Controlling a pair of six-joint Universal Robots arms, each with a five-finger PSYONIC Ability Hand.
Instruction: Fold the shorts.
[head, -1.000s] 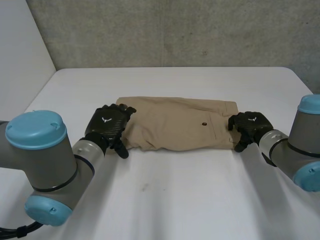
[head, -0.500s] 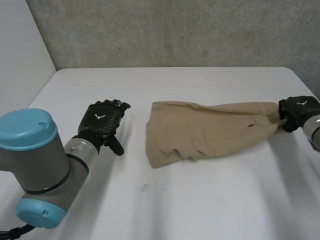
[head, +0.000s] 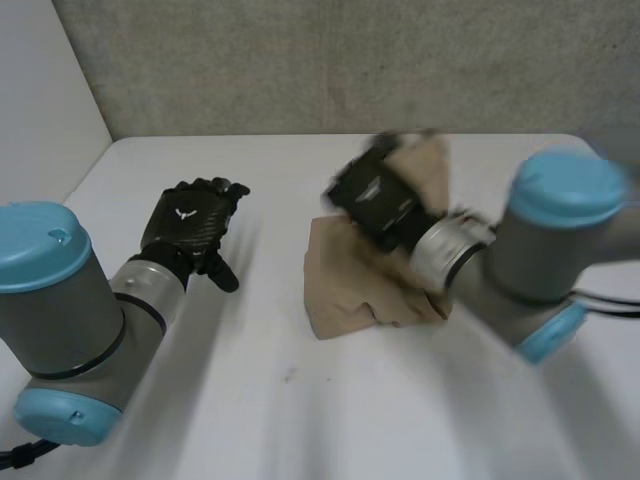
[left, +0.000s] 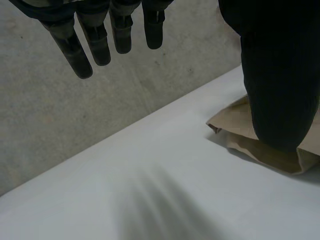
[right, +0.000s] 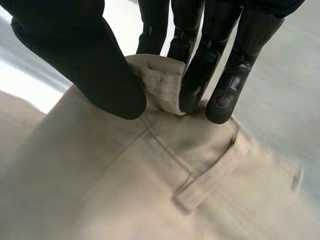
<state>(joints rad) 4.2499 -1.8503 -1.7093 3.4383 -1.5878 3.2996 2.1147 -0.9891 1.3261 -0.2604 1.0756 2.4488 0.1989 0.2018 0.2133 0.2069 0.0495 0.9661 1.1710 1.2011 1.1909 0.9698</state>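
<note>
The tan shorts (head: 345, 285) lie bunched on the white table (head: 300, 420), right of centre. My right hand (head: 378, 205) hovers over them, shut on their waistband end and holding it up off the table. In the right wrist view the thumb (right: 85, 65) and fingers (right: 200, 75) pinch the folded waistband edge, and the shorts (right: 150, 175) hang below with a belt loop showing. My left hand (head: 185, 225) is open with straight fingers (left: 115, 35), above the table to the left and apart from the cloth. An edge of the shorts (left: 260, 150) lies beside its thumb.
A grey concrete wall (head: 330, 60) runs along the table's far edge, and a pale wall (head: 40, 110) stands at the left. My right arm (head: 540, 250) reaches across the right half of the table.
My right hand first dragged the shorts to the right by the waistband, then swung back left over them with that end lifted. The left hand let the cloth slip away and stays open.
</note>
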